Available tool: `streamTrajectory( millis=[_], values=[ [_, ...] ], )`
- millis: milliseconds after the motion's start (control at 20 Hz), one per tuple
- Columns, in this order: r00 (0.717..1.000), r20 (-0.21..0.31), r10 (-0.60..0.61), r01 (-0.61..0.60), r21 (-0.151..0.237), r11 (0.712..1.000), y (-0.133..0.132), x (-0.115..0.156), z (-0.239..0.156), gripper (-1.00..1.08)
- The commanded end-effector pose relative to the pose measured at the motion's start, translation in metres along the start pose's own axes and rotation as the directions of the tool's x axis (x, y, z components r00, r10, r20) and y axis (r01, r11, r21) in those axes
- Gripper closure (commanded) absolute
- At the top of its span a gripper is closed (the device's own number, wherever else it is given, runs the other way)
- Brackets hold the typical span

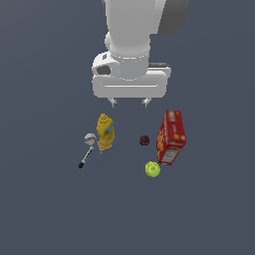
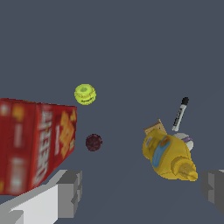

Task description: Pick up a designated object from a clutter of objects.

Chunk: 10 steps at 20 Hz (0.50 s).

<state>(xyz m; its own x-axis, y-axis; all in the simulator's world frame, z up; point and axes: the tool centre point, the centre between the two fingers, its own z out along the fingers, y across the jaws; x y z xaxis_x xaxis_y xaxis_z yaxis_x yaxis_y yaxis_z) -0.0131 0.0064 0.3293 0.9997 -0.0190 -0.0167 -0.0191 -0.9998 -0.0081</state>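
Hovering released pincer (image 1: 129,103) above small bumpy dark maroon ball (image 1: 144,140).
Descending off-centre risked a finger striking the neighbouring red cardboard box (image 1: 171,137).

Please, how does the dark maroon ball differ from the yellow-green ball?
The dark maroon ball is nearly black; the yellow-green ball is bright. The maroon ball looks slightly smaller. In the exterior view it lies nearer the open gripper, while the yellow-green ball lies by the red box's far end. Both are roundish, on the floor, untouched.
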Motion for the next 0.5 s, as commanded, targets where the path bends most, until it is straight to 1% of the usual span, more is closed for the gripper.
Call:
streamTrajectory(
  millis=[0,150,450],
  values=[
    [1.000,0.000,0.000,0.000,0.000,1.000,0.000,0.000,0.000,-0.92],
    [1.000,-0.007,-0.009,0.009,-0.001,1.000,-0.001,0.001,-0.004,-0.92],
    [0.998,-0.037,-0.047,0.047,-0.007,0.999,-0.006,0.006,-0.018,-0.92]
  ],
)
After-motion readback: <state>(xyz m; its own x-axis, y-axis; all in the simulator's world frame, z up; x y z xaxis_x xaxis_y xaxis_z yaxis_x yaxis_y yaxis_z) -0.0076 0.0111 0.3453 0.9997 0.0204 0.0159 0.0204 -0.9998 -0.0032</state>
